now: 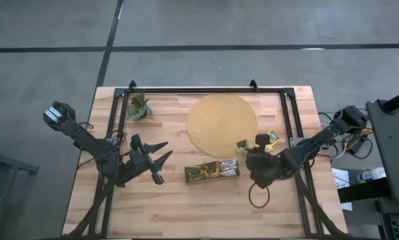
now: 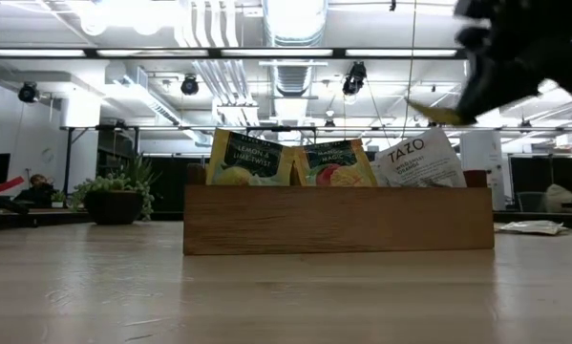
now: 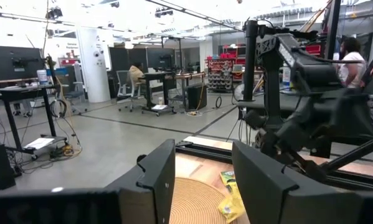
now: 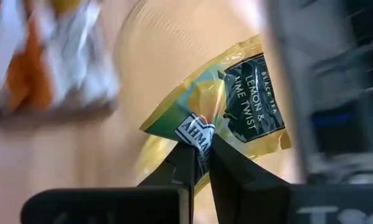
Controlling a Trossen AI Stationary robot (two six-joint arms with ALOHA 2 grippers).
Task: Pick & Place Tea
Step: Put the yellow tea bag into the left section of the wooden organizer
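Note:
My right gripper (image 4: 200,146) is shut on a yellow lemon-and-lime tea sachet (image 4: 236,106), raised above the table by the round mat's (image 1: 222,120) right edge. In the low view the sachet (image 2: 436,114) sticks out below the dark gripper (image 2: 515,53). The brown tray (image 1: 212,172) holds several sachets standing upright (image 2: 247,158). Another yellow sachet (image 1: 272,139) lies flat on the table to the right of the mat. Left of the tray, my left gripper (image 1: 162,152) hovers open with nothing in it, also seen in its wrist view (image 3: 202,180). My right gripper pinches the sachet's white-labelled corner (image 4: 195,132) between its two fingers. The fingers slant down at it from the table's right side. The sachet is lifted clear of the table and sticks out beyond the fingertips, tilted.
A small green plant (image 1: 138,107) stands at the far left corner. A black frame (image 1: 206,90) runs along the far edge and both sides of the table. A pale sachet (image 2: 529,226) lies flat at the right. Bare wood lies along the near edge (image 1: 199,213).

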